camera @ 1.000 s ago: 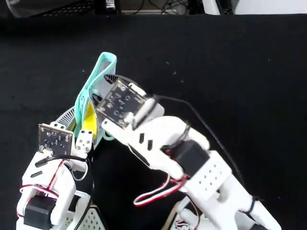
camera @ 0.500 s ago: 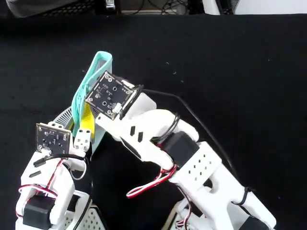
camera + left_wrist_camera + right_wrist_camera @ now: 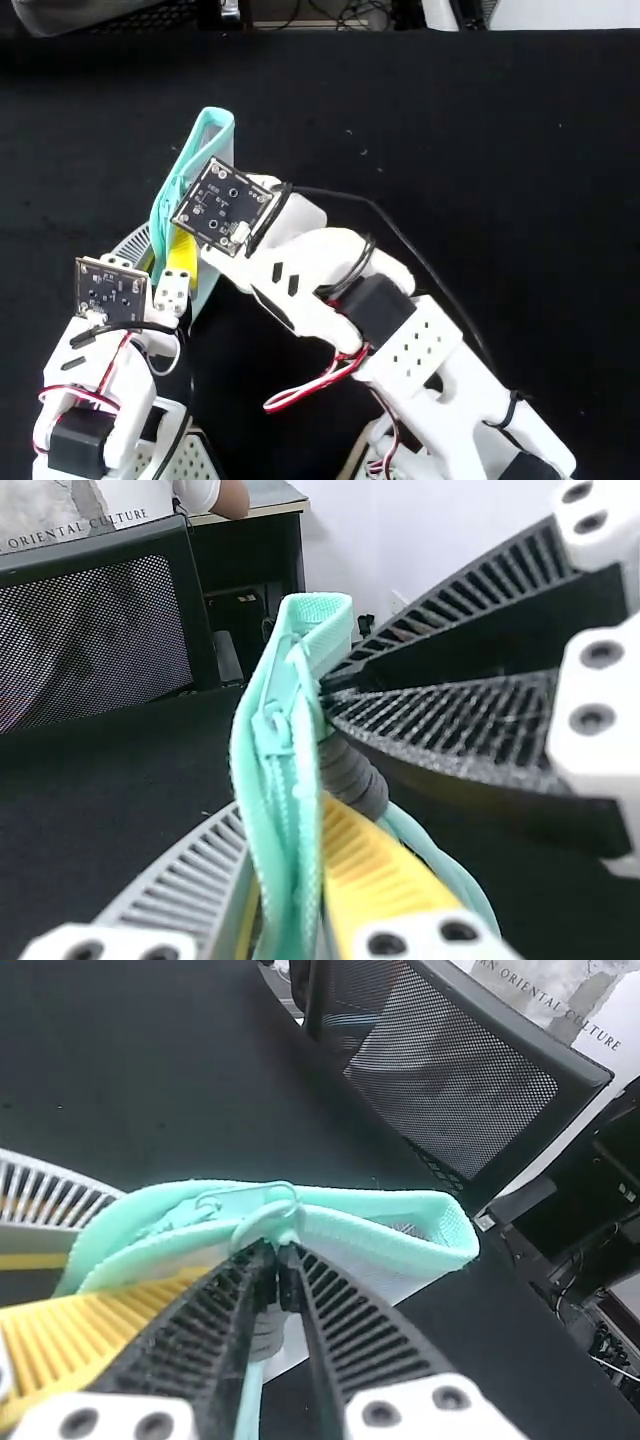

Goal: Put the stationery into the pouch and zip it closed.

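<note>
The mint-green pouch stands on edge on the black table, its zipper side up. My left gripper is shut on the pouch's near end, between a yellow finger and a grey one. My right gripper, with black ribbed fingers, is shut on the zipper pull on the pouch's top edge. In the high view the right arm crosses over from the right, and its camera board hides the middle of the pouch. The left gripper sits just beside it. I cannot see any stationery.
The black table stretches wide to the right and to the far side. A white perforated base lies at the near edge between the arms. A mesh chair stands off the table in the room behind.
My right gripper has moved left and closed on the pouch's zipper pull. The pouch's mouth still stands looped open at the far end. The left arm has barely moved.
</note>
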